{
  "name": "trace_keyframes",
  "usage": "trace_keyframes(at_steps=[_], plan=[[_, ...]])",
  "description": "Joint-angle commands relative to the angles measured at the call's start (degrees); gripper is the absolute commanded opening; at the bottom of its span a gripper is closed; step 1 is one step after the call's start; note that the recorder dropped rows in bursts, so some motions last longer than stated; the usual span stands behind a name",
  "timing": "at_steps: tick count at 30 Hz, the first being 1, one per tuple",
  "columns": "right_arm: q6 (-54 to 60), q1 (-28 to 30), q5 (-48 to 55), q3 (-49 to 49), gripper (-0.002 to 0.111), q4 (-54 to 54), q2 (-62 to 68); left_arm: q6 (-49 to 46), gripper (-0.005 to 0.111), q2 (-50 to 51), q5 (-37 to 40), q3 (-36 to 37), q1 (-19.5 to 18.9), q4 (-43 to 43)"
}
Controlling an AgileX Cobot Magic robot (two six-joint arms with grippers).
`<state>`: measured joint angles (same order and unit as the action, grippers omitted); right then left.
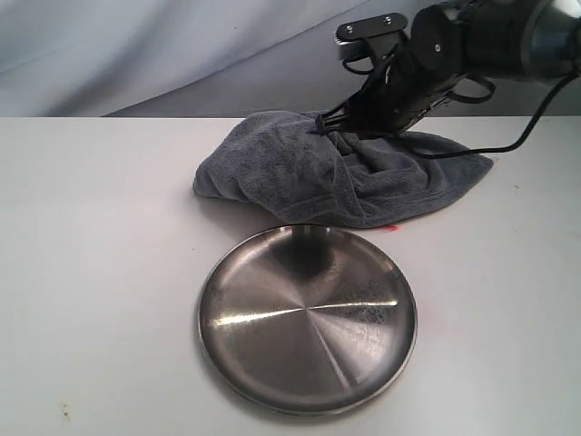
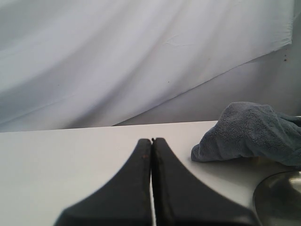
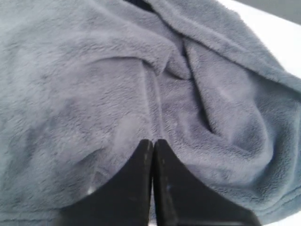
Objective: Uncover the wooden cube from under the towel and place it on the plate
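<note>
The dark grey-blue towel (image 1: pixel 345 173) lies bunched in a mound at the back of the table, just behind the steel plate (image 1: pixel 307 318). The wooden cube is hidden; no part of it shows. My right gripper (image 1: pixel 323 123) moves above the mound, with creases in the cloth below its tips. In the right wrist view the right gripper (image 3: pixel 153 141) has its fingers pressed together above a ridge of towel (image 3: pixel 94 84). My left gripper (image 2: pixel 152 140) is shut with nothing in it, well above bare table, with the towel (image 2: pixel 249 132) and the plate's rim (image 2: pixel 282 197) off to one side.
The white table (image 1: pixel 100 272) extends to the left of the plate and the towel. A small red speck (image 1: pixel 390 229) shows at the towel's front edge. A pale cloth backdrop (image 1: pixel 136 45) hangs behind the table. The right arm's black cable (image 1: pixel 536 118) loops above the towel.
</note>
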<state>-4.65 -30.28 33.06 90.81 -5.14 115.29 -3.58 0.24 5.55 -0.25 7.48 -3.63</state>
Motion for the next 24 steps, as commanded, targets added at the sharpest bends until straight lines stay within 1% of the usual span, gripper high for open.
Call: trace_keyframes(at_steps=[1, 7, 16, 21, 24], plan=[[-0.52, 1.03, -5.01, -0.02, 0.000, -0.34, 1.01, 0.03, 0.000, -0.24, -0.62, 0.25, -0.12, -0.14], [-1.77, 0.93, -12.44, -0.02, 0.000, 2.48, 2.47, 0.03, 0.000, -0.24, -0.62, 0.25, -0.12, -0.14], [-1.77, 0.93, -17.55, 0.12, 0.000, 2.85, 4.24, 0.03, 0.000, -0.24, -0.62, 0.25, -0.12, -0.14], [-1.51, -0.08, -10.58, 7.88, 0.000, 2.85, 7.18, 0.03, 0.000, -0.24, -0.62, 0.25, -0.12, -0.14], [-1.36, -1.71, -8.82, 11.89, 0.000, 2.85, 8.32, 0.03, 0.000, -0.24, -0.62, 0.25, -0.12, -0.14]])
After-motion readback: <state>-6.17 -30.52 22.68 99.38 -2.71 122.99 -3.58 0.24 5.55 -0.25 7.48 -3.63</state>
